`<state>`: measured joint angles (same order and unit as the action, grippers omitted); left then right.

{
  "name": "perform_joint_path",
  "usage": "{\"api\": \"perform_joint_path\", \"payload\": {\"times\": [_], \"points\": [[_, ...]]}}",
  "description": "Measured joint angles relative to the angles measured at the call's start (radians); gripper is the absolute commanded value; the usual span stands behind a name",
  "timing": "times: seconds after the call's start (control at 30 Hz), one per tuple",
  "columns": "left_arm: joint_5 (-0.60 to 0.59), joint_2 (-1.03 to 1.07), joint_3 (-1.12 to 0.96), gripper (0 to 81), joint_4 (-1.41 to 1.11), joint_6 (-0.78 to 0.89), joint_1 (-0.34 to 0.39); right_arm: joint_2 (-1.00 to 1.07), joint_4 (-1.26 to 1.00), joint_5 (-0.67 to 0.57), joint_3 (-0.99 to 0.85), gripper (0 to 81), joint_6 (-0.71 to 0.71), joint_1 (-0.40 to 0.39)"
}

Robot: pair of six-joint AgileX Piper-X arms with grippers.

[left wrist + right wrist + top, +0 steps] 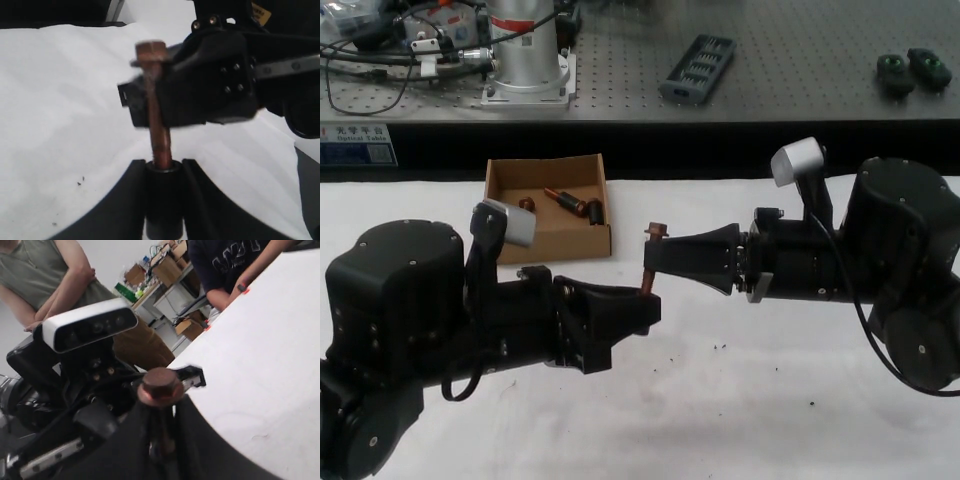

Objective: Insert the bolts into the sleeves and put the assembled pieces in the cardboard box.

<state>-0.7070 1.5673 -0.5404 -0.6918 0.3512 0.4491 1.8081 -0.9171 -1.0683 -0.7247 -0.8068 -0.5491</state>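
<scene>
The left gripper (163, 169) has its jaws clamped on a black sleeve (162, 205). The sleeve stands upright between the two fingers, with its open mouth just above the fingertips.

The right gripper (654, 252) faces the left one from the opposite side, with its tips slightly higher and nearly touching. Its jaws are closed on a copper bolt (156, 110), gripped high on the shaft just under the head. The head stands clear above those jaws. The shaft hangs down below them, leaning a little, and its lower end meets the sleeve's mouth directly over the left jaws. How far it has gone in cannot be told.

In the right wrist view the bolt head sits right at the tips of the right fingers, with the left arm's body close behind it.

The box (560, 240) stands on the white cloth (740, 400), beyond the left jaws and to one side of the right jaws, apart from both. Three pieces (565, 199) lie on its floor. Small dark specks dot the cloth below the two grippers.
</scene>
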Motion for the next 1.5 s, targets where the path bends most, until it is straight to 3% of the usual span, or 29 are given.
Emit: {"api": "perform_joint_path", "payload": {"times": [0.07,0.1,0.27,0.57,0.67,0.73,0.87,0.9,1.5], "points": [[0.023,0.000,-0.008,0.6,-0.016,0.000,-0.003,0.000,-0.003,0.005,-0.003,45.2,-0.042,0.000],[0.035,0.002,-0.008,0.6,-0.023,0.000,-0.003,-0.004,0.001,0.020,-0.002,45.7,-0.082,-0.002],[0.077,0.002,-0.022,0.6,-0.074,-0.003,-0.011,0.000,0.022,0.038,0.009,37.9,-0.126,-0.012],[0.124,0.000,-0.031,0.6,-0.103,-0.003,-0.022,0.000,-0.054,0.124,0.010,37.7,-0.189,-0.001],[0.169,0.000,-0.042,0.6,-0.105,-0.003,-0.075,0.000,0.003,0.164,0.023,37.0,-0.189,0.001],[0.183,0.006,-0.111,0.6,-0.026,-0.027,-0.142,0.000,0.044,0.183,0.040,31.0,-0.189,0.004],[0.193,0.033,-0.269,0.6,0.171,-0.149,-0.202,0.000,0.081,0.191,0.081,0.8,-0.212,-0.001],[0.194,0.051,-0.317,0.6,0.224,-0.182,-0.216,0.000,0.082,0.182,0.087,4.5,-0.217,-0.005],[0.211,0.490,-0.840,0.6,0.663,-0.435,-0.251,0.000,-0.220,-0.021,0.096,4.5,-0.357,-0.034]]}}
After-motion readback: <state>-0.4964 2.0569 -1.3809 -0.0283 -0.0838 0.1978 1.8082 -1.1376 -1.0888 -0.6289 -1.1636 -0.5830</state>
